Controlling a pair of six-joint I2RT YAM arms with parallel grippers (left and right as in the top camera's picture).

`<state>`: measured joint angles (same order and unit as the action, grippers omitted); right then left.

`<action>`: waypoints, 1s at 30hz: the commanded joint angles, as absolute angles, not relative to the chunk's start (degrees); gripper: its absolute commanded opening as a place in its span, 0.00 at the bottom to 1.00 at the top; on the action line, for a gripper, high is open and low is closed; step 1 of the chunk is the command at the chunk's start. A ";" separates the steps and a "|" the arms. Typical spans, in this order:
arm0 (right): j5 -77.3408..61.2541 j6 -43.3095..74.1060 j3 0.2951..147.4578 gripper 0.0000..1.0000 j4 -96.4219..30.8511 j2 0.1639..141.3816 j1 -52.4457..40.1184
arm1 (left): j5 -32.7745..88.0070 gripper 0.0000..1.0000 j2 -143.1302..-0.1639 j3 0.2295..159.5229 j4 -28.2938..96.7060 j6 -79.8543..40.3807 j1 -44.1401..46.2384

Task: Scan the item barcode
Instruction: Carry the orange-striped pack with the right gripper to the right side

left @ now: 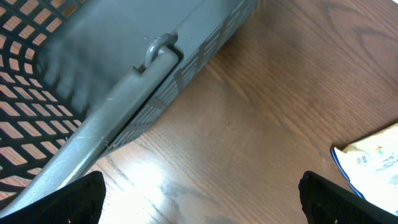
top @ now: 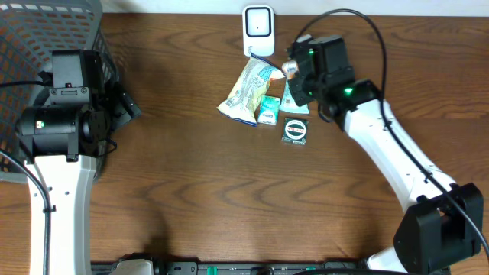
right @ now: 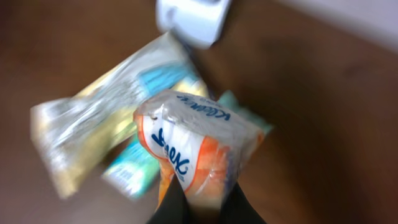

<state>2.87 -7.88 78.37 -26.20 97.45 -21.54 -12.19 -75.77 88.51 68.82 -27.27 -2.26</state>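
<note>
My right gripper [right: 205,202] is shut on the item, an orange and white Kleenex tissue pack [right: 193,143], pinching its lower end. In the overhead view the pack [top: 291,69] hangs just right of the white barcode scanner [top: 258,29], which stands at the table's far edge. The scanner [right: 193,18] shows blurred beyond the pack in the right wrist view. No barcode is readable on the pack. My left gripper [left: 201,199] stands wide open over bare wood beside the basket, holding nothing.
A grey mesh basket [top: 46,30] fills the far left corner. Below the scanner lie a pale yellow snack bag [top: 248,92], a small teal box [top: 268,111] and a square black item [top: 295,129]. The bag's corner [left: 373,158] shows in the left wrist view.
</note>
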 commanded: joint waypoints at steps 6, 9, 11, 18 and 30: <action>18.94 -20.05 80.95 0.01 -12.01 103.61 -25.23 | -12.91 0.98 -75.99 88.31 68.97 -28.16 -2.72; 18.96 -24.82 90.83 0.01 -13.39 110.30 -25.34 | -12.91 0.98 -75.99 88.31 68.97 -28.16 -2.72; 19.00 -27.31 99.94 0.01 -15.59 115.70 -25.67 | -12.91 0.98 -75.99 88.31 68.97 -28.16 -2.72; 18.94 -42.87 122.02 0.01 -8.80 133.47 -25.54 | -12.91 0.98 -75.99 88.29 68.97 -28.16 -2.72; 16.80 -56.47 122.80 0.01 3.46 145.47 -25.12 | -12.91 0.98 -75.99 88.29 68.97 -28.16 -2.72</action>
